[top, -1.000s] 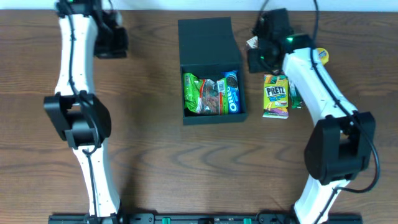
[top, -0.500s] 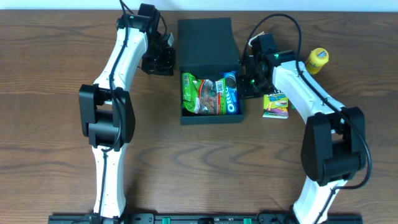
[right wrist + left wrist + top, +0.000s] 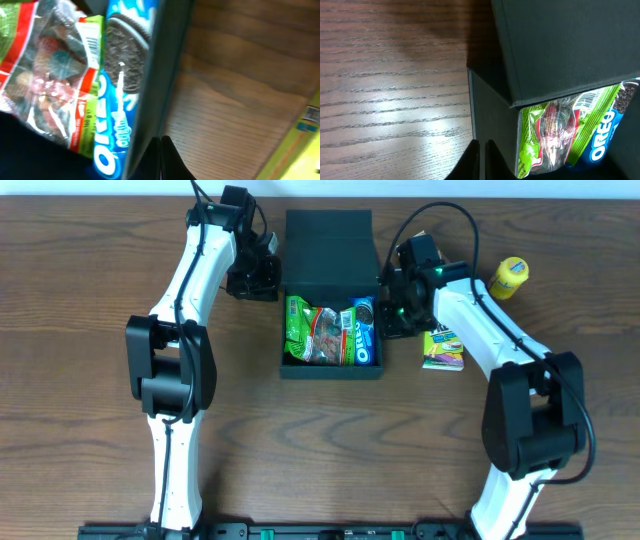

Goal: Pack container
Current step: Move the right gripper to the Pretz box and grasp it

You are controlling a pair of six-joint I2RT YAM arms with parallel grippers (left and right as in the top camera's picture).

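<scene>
The container (image 3: 330, 372) is a dark box in the middle of the table, with its flap lid (image 3: 330, 245) open toward the back. Inside lie a green snack bag (image 3: 305, 330) and a blue Oreo packet (image 3: 362, 335). My left gripper (image 3: 268, 280) is shut and sits against the outside of the box's left wall (image 3: 495, 130), fingertips (image 3: 481, 157) low beside it. My right gripper (image 3: 388, 315) is shut, its fingertips (image 3: 161, 155) right beside the box's right wall (image 3: 160, 65). The Oreo packet (image 3: 120, 100) and the green bag (image 3: 45, 75) show in the right wrist view.
A yellow-green Pretz box (image 3: 443, 348) lies on the table just right of the right gripper; its edge shows in the right wrist view (image 3: 300, 145). A small yellow can (image 3: 508, 277) stands at the back right. Bare wood lies left of the box (image 3: 395, 100).
The left arm swung in from the far left to the box's left wall. The right gripper came down to the right wall. The box has slid slightly left.
</scene>
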